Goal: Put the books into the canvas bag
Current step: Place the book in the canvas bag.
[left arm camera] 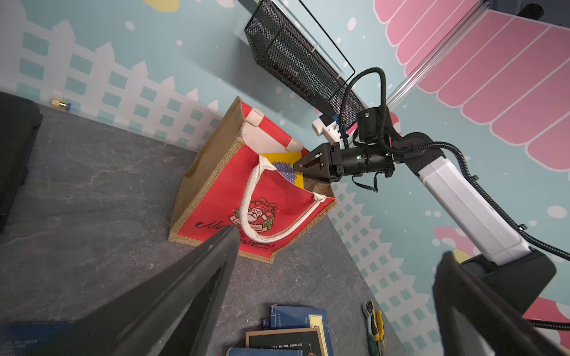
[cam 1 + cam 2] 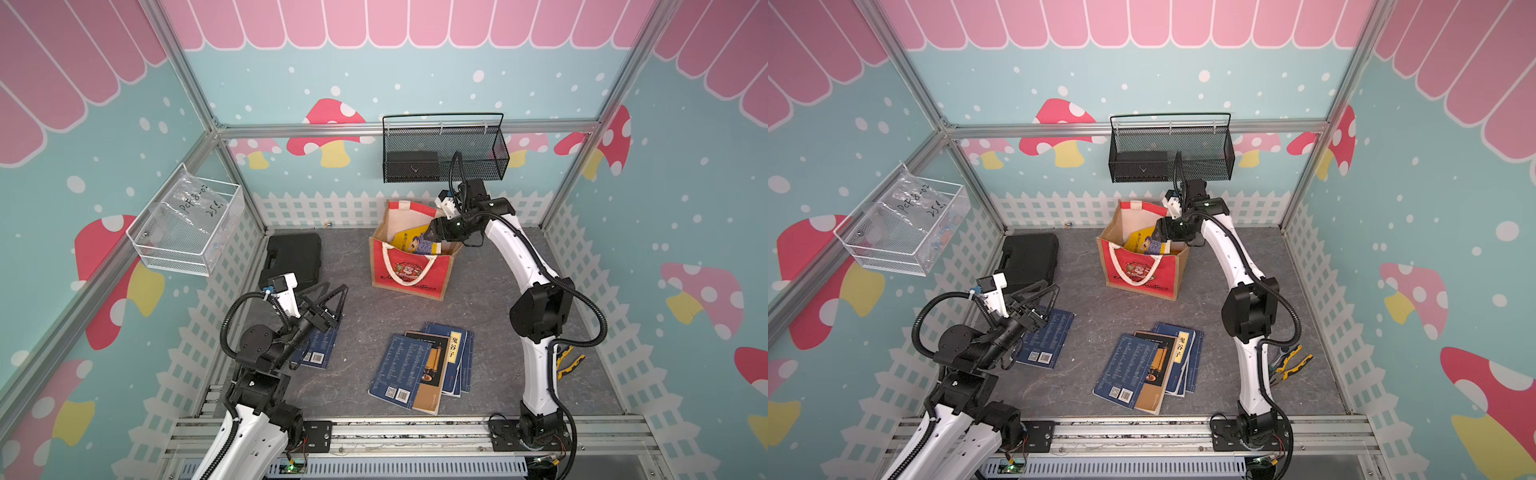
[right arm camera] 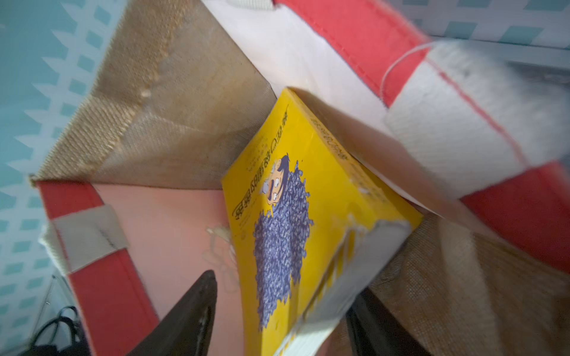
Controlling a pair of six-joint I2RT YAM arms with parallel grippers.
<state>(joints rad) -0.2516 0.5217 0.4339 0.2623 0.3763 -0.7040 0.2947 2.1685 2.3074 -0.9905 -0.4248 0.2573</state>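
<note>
One canvas bag (image 2: 409, 266) stands upright near the table's (image 2: 365, 316) back edge, a pile of books (image 2: 419, 370) lies by the front edge, and a blue book (image 2: 316, 353) lies at the left edge under the wide-open left gripper (image 2: 336, 291). In the bag a yellow book (image 3: 308, 200) leans, and the right gripper (image 1: 300, 166) has its jaws parted around it; it should probably spread fully and lift straight out, clear of the handle (image 1: 256, 197). The bag's bottom is hidden, and the pile's count is unclear.
</note>
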